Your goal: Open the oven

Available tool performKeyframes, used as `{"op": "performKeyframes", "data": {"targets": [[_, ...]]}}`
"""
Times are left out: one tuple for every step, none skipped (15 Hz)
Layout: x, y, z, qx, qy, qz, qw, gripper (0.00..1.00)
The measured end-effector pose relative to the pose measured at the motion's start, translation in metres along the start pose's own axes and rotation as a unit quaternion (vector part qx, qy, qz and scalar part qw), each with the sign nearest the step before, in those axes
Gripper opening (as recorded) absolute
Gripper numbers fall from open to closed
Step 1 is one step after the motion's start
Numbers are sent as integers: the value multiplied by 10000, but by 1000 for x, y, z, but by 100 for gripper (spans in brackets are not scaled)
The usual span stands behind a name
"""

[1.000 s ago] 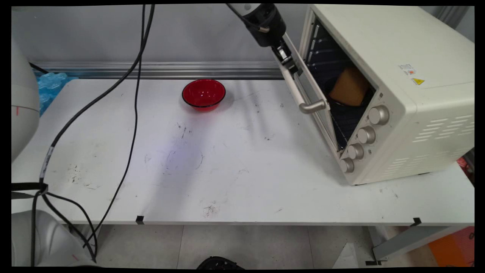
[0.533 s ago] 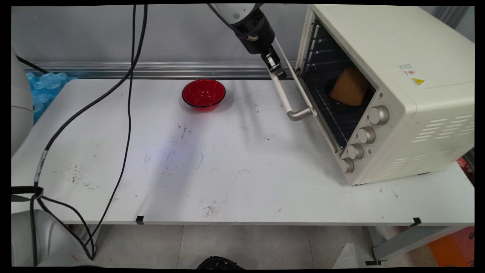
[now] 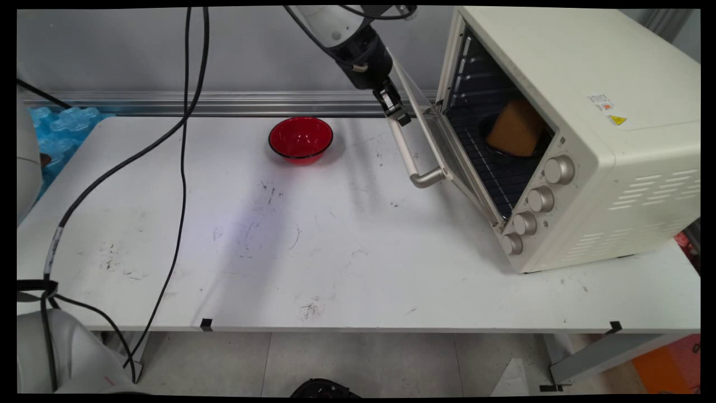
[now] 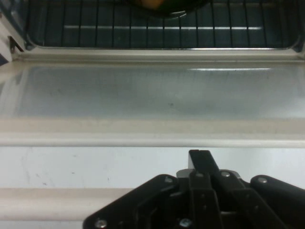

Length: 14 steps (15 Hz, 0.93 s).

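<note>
surface: white table (image 3: 335, 252), scuffed | upper centre: red bowl (image 3: 301, 138) | right side: cream toaster oven (image 3: 587, 140), door open

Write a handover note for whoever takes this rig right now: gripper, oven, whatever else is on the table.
Gripper: at the far end of the oven door's handle; it is shut.
Oven: on the table's right side, its door partly open and tilted outward, not laid flat.
Inside: a yellow-brown block on a dark dish on the wire rack.
Red bowl: empty, upright, at the table's far side, left of the oven and apart from it.
</note>
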Motion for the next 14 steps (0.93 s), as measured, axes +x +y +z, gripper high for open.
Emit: {"op": "performKeyframes", "data": {"targets": [[-3, 0, 1, 8, 6, 5, 10000, 0], [-5, 1, 2, 14, 10, 8, 10000, 0], [-8, 1, 3, 22, 16, 10, 10000, 0], [-10, 1, 4, 31, 24, 10, 10000, 0], [-13, 1, 5, 40, 31, 10, 10000, 0], [-16, 2, 6, 48, 37, 10, 10000, 0], [-18, 2, 8, 56, 45, 12, 10000, 0], [-20, 2, 8, 62, 50, 13, 10000, 0], [-22, 2, 10, 77, 62, 13, 10000, 0], [-25, 1, 11, 98, 76, 12, 9999, 0], [-28, 1, 12, 116, 84, 13, 9999, 0], [-31, 1, 14, 133, 88, 14, 9999, 0], [-33, 1, 14, 144, 90, 11, 9999, 0], [-35, 2, 15, 151, 89, 10, 9998, 0]]}}
